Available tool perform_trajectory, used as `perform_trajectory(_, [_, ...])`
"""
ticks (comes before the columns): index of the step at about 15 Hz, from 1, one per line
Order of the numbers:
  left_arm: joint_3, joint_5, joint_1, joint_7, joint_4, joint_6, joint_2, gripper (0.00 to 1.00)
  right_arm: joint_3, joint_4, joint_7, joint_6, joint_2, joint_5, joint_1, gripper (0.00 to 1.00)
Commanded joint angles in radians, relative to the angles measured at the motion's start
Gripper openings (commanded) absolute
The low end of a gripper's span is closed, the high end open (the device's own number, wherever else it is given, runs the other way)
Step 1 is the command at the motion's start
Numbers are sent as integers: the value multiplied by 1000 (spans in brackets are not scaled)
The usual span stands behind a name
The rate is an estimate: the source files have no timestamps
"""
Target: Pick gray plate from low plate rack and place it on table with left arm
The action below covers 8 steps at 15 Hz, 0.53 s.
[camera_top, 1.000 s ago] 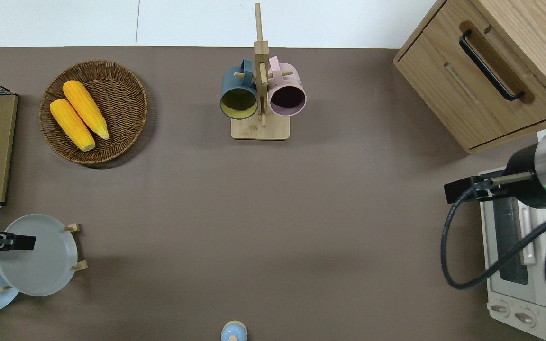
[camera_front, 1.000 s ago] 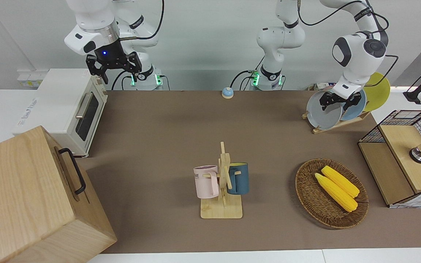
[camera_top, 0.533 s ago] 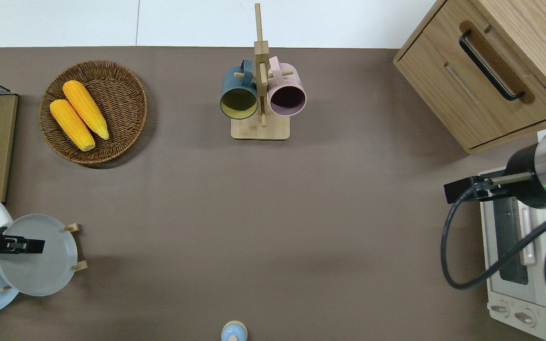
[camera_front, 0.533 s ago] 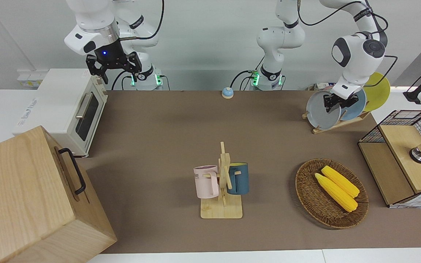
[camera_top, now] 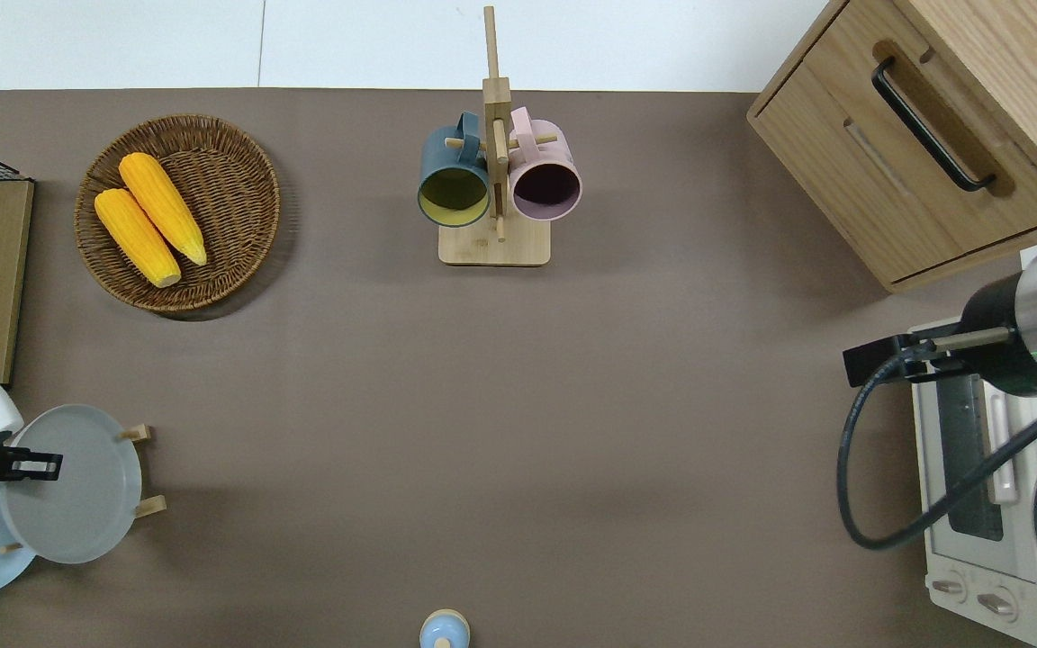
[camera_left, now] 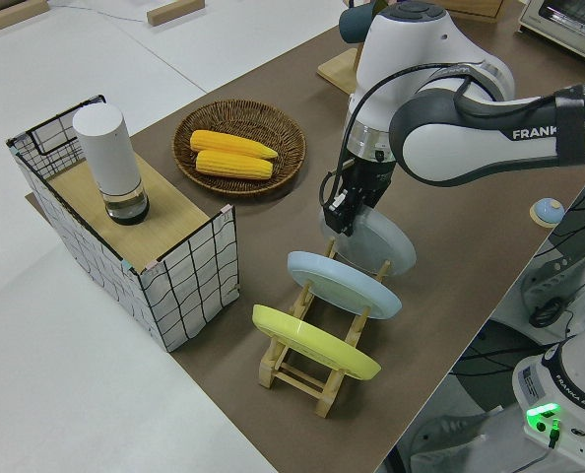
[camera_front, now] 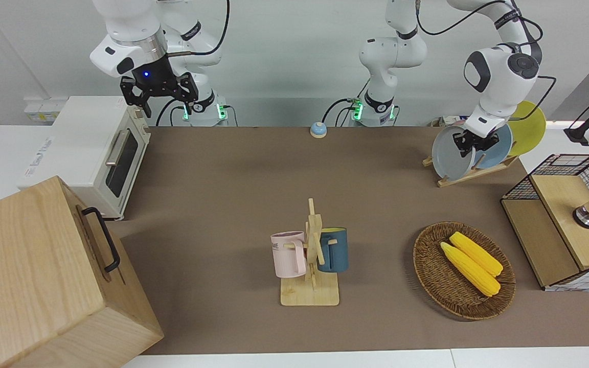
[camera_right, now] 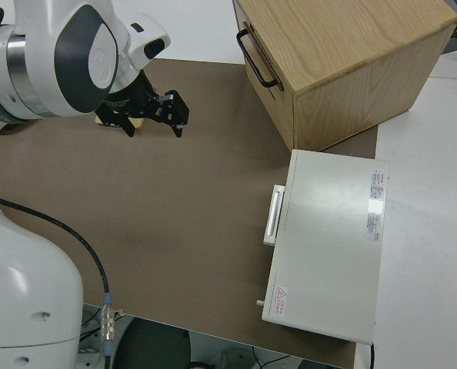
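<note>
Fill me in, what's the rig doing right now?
The left arm's tool is closed on the top rim of the gray plate, which leans in the low plate rack at the left arm's end of the table. A blue plate and a yellow plate share the rack. The plate is not yet out of the rack. The right arm is parked.

Plain white wall (camera_front: 284, 46) (evenly lit), pale floor (camera_left: 66, 325).
</note>
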Motion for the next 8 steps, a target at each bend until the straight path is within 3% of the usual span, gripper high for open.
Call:
perform_trajectory(1, [3, 21, -1, 9, 45, -72, -19, 0, 6, 6, -1, -13, -2, 10, -10, 990])
perform_trajectory(8, [-44, 19, -12, -14, 182, -228, -19, 0, 6, 6, -1, -13, -2, 10, -10, 990])
